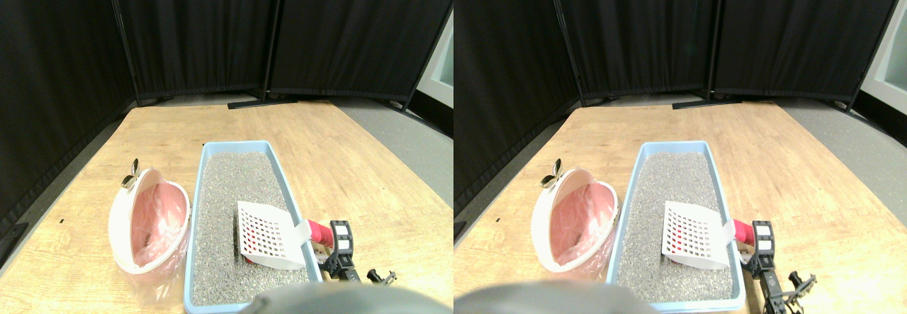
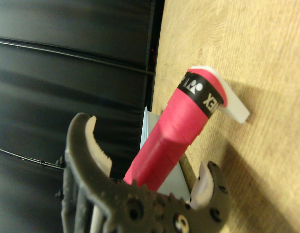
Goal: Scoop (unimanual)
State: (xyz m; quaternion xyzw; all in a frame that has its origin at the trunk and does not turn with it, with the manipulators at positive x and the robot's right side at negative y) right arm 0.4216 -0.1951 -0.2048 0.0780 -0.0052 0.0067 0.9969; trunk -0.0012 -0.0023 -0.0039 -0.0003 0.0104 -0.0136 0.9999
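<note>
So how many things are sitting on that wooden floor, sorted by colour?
Blue: 1, the litter tray
White: 1, the slotted scoop with its red-wrapped handle
Pink and white: 1, the bin with a pink liner
Total: 3

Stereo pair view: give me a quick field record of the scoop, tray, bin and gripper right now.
scoop: white slotted head lying on the litter, red wrapped handle out over the tray's right rim
tray: blue, filled with grey litter
bin: white, pink liner, left of the tray
gripper: right gripper straddling the handle, open
</note>
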